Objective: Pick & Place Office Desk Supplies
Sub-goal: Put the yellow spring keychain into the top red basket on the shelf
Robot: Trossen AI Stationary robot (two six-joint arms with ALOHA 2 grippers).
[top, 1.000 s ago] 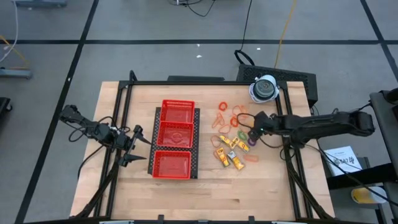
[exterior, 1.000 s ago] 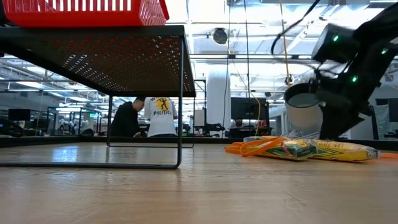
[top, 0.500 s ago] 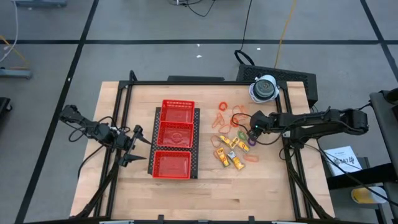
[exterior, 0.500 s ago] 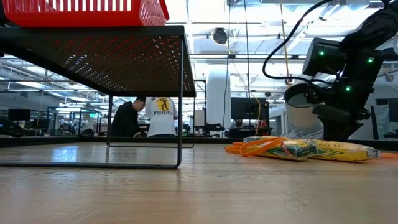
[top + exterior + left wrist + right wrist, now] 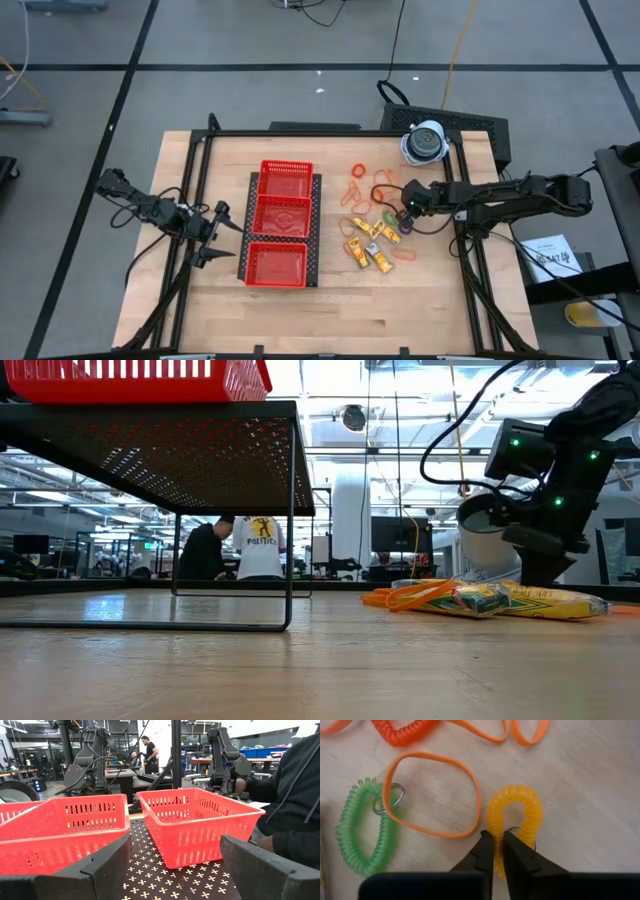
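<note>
Yellow coil ring (image 5: 516, 815); green coil ring (image 5: 364, 827); orange band loop (image 5: 436, 795); red mesh tray (image 5: 282, 222); pale wood table (image 5: 330, 300).

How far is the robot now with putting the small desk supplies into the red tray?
Done: nothing visible; the red tray compartments look empty from above. In hand: the right gripper is shut on the yellow coil ring, which lies on the table. Left: the green coil ring, orange rubber bands and yellow packets remain beside the tray. The left gripper waits open near the tray.
</note>
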